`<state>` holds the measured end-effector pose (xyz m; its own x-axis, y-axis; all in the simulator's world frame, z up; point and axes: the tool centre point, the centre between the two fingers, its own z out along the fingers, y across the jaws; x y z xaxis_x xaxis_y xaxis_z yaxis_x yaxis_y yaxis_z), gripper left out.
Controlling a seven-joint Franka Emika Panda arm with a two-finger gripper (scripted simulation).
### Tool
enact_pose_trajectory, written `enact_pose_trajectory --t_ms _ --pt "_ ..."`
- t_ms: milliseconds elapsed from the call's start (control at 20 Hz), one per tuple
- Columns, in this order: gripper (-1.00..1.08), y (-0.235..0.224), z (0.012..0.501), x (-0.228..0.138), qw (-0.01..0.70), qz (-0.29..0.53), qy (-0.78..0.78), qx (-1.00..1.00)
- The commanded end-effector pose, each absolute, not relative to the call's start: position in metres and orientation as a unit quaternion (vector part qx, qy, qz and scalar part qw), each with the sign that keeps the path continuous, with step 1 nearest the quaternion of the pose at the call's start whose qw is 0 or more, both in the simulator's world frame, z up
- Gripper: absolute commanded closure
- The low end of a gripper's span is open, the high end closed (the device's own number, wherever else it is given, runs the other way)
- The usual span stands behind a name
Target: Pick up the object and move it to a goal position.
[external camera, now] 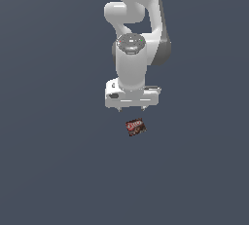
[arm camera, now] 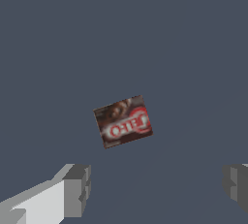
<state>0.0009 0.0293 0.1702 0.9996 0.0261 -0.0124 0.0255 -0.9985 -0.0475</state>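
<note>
The object [external camera: 135, 127] is a small flat box, dark red and brown with a whitish label, lying on the grey floor. It is slightly rotated. In the wrist view the object [arm camera: 123, 121] sits ahead of the fingers, apart from them. My gripper [external camera: 132, 108] hangs just above and behind it in the exterior view, fingers spread wide. The gripper [arm camera: 155, 186] is open with nothing between its fingertips [arm camera: 77, 191].
The white arm [external camera: 131, 48] rises from the gripper toward the top of the exterior view. A plain dark grey surface [external camera: 48, 160] surrounds the box on all sides.
</note>
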Motion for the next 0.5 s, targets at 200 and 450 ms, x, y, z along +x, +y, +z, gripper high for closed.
enact_pose_trajectory --t_ms 200,450 --pt "-0.92 0.026 0.172 0.004 0.024 0.004 -0.007 -1.0" --pt "-0.92 0.018 0.177 0.013 0.026 -0.003 0.005 -1.0"
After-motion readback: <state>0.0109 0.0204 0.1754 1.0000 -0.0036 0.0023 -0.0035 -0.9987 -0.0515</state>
